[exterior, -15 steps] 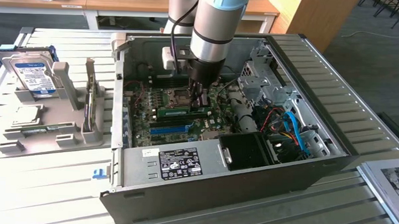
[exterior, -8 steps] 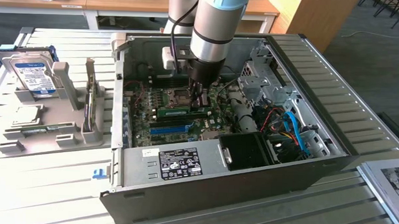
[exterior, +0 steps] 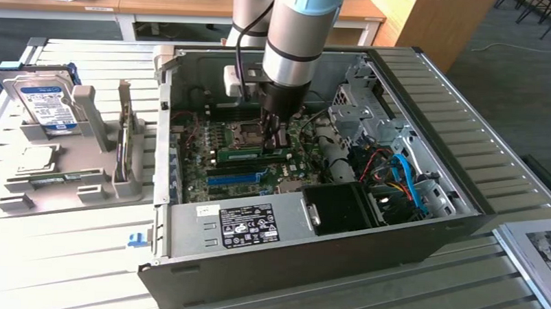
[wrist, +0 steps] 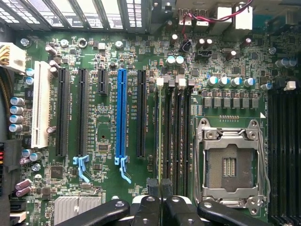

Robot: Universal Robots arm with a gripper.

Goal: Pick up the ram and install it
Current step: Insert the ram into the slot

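A pale slatted metal desk [exterior: 70, 271] carries a large open black computer case [exterior: 299, 265] lying on its side. A silver-and-blue robot arm [exterior: 293, 38] reaches down into it over the green motherboard [wrist: 197, 101]. On the exterior view's left, a grey plastic holder [exterior: 54, 181] props up a boxy silver hard drive [exterior: 46, 105]. The long, thin green ram [exterior: 251, 154] stands edge-up in a black memory slot between the bright-blue slot [wrist: 122, 113] and the metal processor socket [wrist: 230, 162]. The black hand [wrist: 160, 188] is pinched narrow on the ram's top edge.
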